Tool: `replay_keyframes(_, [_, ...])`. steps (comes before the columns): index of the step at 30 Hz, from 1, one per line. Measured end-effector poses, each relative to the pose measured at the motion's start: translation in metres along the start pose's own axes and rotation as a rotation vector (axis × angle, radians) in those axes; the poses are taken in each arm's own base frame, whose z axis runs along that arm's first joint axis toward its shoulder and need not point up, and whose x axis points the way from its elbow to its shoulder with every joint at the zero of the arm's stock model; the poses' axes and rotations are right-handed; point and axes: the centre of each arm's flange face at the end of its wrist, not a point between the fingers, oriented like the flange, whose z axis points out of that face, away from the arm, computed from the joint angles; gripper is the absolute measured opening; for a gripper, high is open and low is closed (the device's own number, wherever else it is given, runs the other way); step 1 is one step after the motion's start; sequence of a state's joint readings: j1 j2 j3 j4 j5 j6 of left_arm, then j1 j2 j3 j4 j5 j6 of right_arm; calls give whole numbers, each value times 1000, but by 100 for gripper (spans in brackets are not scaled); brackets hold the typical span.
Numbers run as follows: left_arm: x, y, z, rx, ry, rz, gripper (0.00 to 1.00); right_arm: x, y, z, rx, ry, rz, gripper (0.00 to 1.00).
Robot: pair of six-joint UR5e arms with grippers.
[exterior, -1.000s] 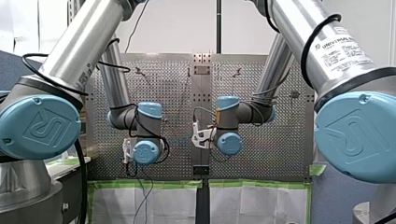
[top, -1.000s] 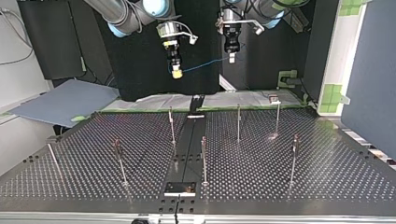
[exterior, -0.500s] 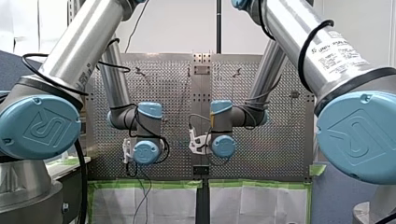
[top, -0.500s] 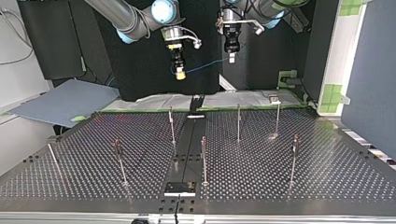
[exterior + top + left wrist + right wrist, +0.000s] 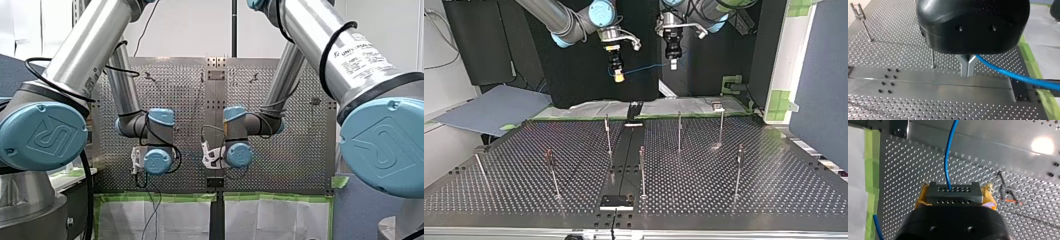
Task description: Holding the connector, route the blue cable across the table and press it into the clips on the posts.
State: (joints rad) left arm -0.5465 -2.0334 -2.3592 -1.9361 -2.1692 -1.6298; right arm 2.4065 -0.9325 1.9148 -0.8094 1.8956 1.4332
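Right hand [image 5: 956,191] grips connector [image 5: 953,196]; blue cable [image 5: 948,157] ahead.

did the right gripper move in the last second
yes, my right gripper shifted toward the top view's right, ending nearer above the centre rail

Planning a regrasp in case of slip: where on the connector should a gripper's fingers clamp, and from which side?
Clamp the connector's two short end faces, coming from its back, as my right gripper's yellow pads do. The blue cable leaves the holed front face, so that side should stay free.
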Motion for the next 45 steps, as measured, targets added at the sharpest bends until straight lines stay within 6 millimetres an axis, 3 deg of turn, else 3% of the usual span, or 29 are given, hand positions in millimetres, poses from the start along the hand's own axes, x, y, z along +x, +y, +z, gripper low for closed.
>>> replay_keyframes(13, [-32, 7, 8, -38, -8, -28, 0, 76, -10, 9, 73, 108, 124, 0])
replay_keyframes(24, [-64, 25, 15, -150, -20, -10, 0, 155, -13, 13, 166, 195, 177, 0])
replay_keyframes(45, [-152, 41, 46, -270, -100, -43, 0, 203, -24, 24, 271, 177, 219, 0])
